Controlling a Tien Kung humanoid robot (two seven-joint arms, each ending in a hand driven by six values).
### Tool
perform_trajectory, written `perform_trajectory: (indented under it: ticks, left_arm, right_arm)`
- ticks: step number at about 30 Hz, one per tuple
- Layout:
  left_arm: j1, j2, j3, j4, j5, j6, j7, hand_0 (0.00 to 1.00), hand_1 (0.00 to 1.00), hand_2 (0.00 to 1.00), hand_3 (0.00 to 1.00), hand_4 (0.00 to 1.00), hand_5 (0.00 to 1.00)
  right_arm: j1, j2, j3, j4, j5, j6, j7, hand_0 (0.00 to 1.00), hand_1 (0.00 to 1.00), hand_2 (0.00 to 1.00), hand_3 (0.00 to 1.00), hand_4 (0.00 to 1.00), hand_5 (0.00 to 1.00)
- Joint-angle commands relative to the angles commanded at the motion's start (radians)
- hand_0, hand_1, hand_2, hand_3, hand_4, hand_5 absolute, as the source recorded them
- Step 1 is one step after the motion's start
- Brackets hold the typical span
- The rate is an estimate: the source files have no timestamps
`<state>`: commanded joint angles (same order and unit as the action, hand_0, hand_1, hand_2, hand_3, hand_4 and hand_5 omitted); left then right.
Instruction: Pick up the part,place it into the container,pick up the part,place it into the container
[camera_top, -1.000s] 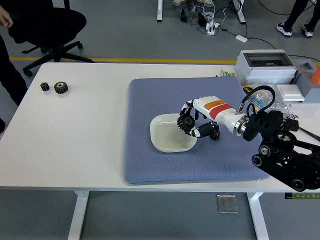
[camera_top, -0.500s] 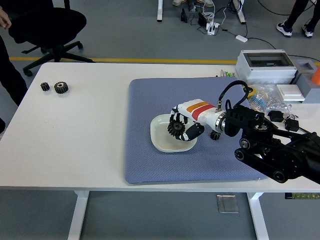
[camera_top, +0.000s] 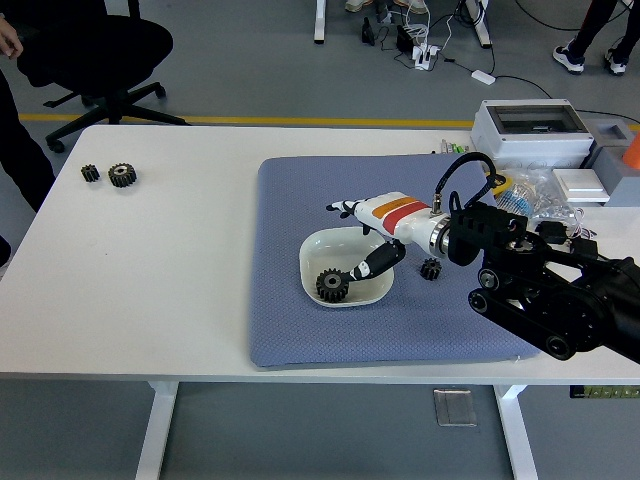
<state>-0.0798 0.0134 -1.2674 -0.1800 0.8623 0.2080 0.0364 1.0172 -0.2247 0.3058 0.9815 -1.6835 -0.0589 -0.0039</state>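
Note:
A large black gear lies inside the white shallow container on the blue mat. My right hand hovers over the container's right side with its fingers spread and nothing in them. A smaller black gear sits on the mat just right of the container, under my right wrist. Two more black gears, a small one and a bigger one, rest far off at the table's back left. My left arm is out of sight.
A grey box with cables and small items stands at the back right of the table. A person's dark-clothed body shows at the left edge beside a black office chair.
My right hand carried the large gear left over the container, then its fingers opened and the gear dropped into the dish.

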Motion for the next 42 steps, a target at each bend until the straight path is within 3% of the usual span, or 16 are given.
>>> perform_trajectory:
  ticks: [1,6,7,9,17,24,25,30,31,37,38,42]
  left_arm:
    - [0.000,0.000,0.000,0.000,0.000,0.000,0.000,0.756,0.754,0.788,0.590,0.676,0.595]
    - [0.002,0.001,0.000,0.000,-0.003,-0.001,-0.003,0.756,0.754,0.788,0.590,0.676,0.595]
    - [0.003,0.001,0.001,0.000,-0.005,-0.001,-0.004,0.756,0.754,0.786,0.590,0.676,0.597]
    - [0.004,0.002,0.002,0.000,-0.007,-0.002,-0.004,0.756,0.754,0.786,0.590,0.676,0.597]
    - [0.008,-0.001,-0.004,0.000,0.005,-0.003,0.004,0.755,0.753,0.787,0.590,0.676,0.599]
    - [0.008,-0.004,-0.001,0.000,0.006,-0.001,0.008,0.755,0.754,0.789,0.589,0.673,0.599]
    - [0.008,-0.004,0.000,0.000,0.005,-0.001,0.008,0.756,0.753,0.790,0.588,0.672,0.599]
    - [0.009,-0.004,0.004,0.000,0.004,-0.002,0.009,0.756,0.753,0.790,0.588,0.672,0.599]
    - [0.009,-0.004,0.006,0.000,0.003,-0.002,0.009,0.754,0.752,0.790,0.588,0.672,0.599]
    - [0.011,-0.004,0.011,0.000,0.004,-0.002,0.012,0.754,0.752,0.790,0.588,0.672,0.599]
    - [0.012,-0.004,0.012,0.000,0.005,-0.002,0.013,0.753,0.753,0.790,0.587,0.672,0.602]
    - [0.013,-0.004,0.016,0.000,0.007,-0.003,0.016,0.753,0.753,0.790,0.587,0.672,0.602]
  right_arm:
    - [-0.002,-0.006,0.010,0.003,-0.003,0.000,0.003,0.392,0.571,0.817,0.907,0.998,0.534]
    - [-0.019,-0.073,0.070,0.021,-0.032,0.023,0.022,0.392,0.571,0.817,0.907,0.998,0.534]
    - [-0.022,-0.083,0.074,0.022,-0.031,0.028,0.025,0.391,0.571,0.763,0.850,0.998,0.503]
    - [-0.033,-0.106,0.080,0.019,-0.032,0.039,0.030,0.391,0.571,0.763,0.850,0.998,0.503]
    - [-0.071,-0.143,0.058,-0.019,-0.046,0.027,0.054,0.393,0.568,0.757,0.805,0.998,0.470]
    - [-0.087,-0.127,0.010,-0.108,-0.040,0.002,0.080,0.410,0.569,0.748,0.772,0.998,0.441]
    - [-0.088,-0.123,0.002,-0.120,-0.038,-0.004,0.084,0.360,0.553,0.727,0.673,0.998,0.394]
    - [-0.094,-0.110,-0.024,-0.155,-0.026,-0.039,0.093,0.360,0.553,0.727,0.673,0.998,0.394]
    - [-0.095,-0.109,-0.026,-0.156,-0.028,-0.043,0.091,0.349,0.542,0.693,0.558,0.998,0.337]
    - [-0.103,-0.093,-0.044,-0.176,-0.015,-0.071,0.080,0.349,0.542,0.693,0.558,0.998,0.337]
    - [-0.104,-0.091,-0.046,-0.177,-0.013,-0.078,0.076,0.331,0.507,0.620,0.522,0.919,0.283]
    - [-0.108,-0.088,-0.062,-0.179,-0.013,-0.094,0.070,0.331,0.507,0.620,0.522,0.919,0.283]
